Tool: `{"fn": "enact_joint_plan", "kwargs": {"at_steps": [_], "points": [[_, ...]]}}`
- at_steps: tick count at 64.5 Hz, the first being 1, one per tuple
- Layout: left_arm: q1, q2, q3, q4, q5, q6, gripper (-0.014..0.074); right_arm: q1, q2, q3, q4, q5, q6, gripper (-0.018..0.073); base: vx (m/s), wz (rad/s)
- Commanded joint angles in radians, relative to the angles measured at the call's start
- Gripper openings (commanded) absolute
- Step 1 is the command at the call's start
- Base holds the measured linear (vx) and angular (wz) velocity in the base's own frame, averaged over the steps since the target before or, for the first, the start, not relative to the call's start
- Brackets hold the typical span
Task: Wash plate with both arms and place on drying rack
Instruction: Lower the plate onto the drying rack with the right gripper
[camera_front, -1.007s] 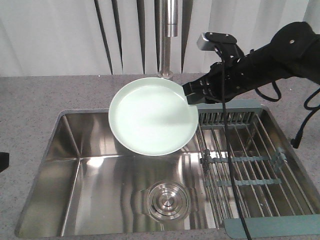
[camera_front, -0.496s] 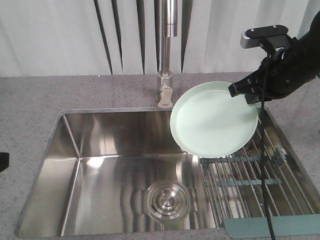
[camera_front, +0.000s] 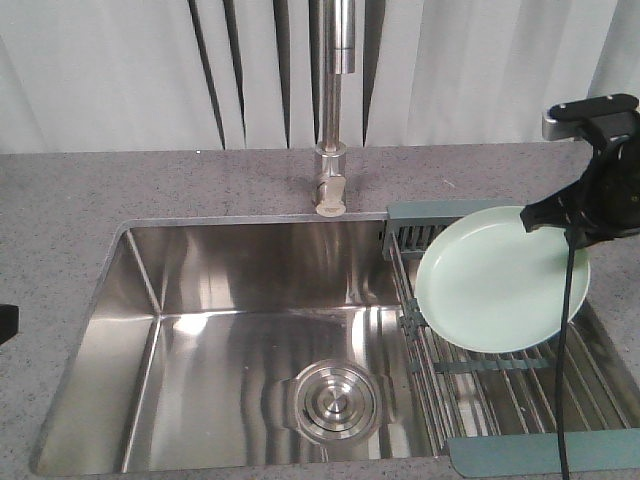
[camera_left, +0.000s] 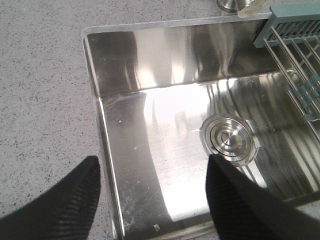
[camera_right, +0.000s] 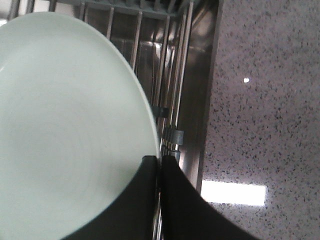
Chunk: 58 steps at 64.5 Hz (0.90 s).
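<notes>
The pale mint-green plate hangs tilted above the wire drying rack at the sink's right side; whether it touches the bars I cannot tell. My right gripper is shut on the plate's upper right rim. In the right wrist view the plate fills the left half, and the right gripper pinches its edge over the rack bars. My left gripper is open and empty, held well up, off to the left of the sink; its fingers frame the basin floor.
The steel sink basin has a round drain in its floor. The faucet stands behind it. Grey speckled countertop surrounds the sink. The rack's grey-blue slotted caddy sits at its far end.
My right arm has carried the plate to the right, from under the faucet over the basin to above the drying rack, and lowered it.
</notes>
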Motion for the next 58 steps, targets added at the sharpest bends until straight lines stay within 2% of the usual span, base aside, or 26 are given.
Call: {"fn": "enact_joint_plan", "kwargs": {"at_steps": [1, 18, 27, 36, 47, 52, 58], "points": [[-0.002, -0.006, -0.027, -0.006, -0.057, -0.01, 0.0435, -0.036, -0.046, 0.02, -0.006, -0.069, -0.002, -0.0001, 0.0, 0.0], [-0.002, -0.006, -0.027, -0.006, -0.057, -0.01, 0.0435, -0.114, 0.004, 0.084, -0.006, -0.148, -0.01, 0.0, 0.0, 0.0], [-0.002, -0.006, -0.027, -0.006, -0.057, -0.01, 0.0435, -0.114, 0.047, 0.083, 0.003, -0.19, -0.02, 0.0024, 0.0, 0.0], [-0.002, -0.006, -0.027, -0.006, -0.057, -0.01, 0.0435, -0.112, 0.076, 0.083, 0.027, -0.209, -0.044, 0.0128, 0.0, 0.0], [-0.002, -0.006, -0.027, -0.006, -0.057, -0.01, 0.0435, -0.112, 0.064, 0.083, 0.049, -0.217, -0.036, 0.0323, 0.0, 0.0], [-0.002, -0.006, -0.027, -0.006, -0.057, -0.01, 0.0435, -0.112, 0.028, 0.083, 0.086, -0.205, -0.045, 0.037, 0.0, 0.0], [-0.002, -0.006, -0.027, -0.006, -0.057, -0.01, 0.0435, -0.111, -0.037, 0.083, 0.168, -0.197, -0.101, 0.0384, 0.0, 0.0]]}}
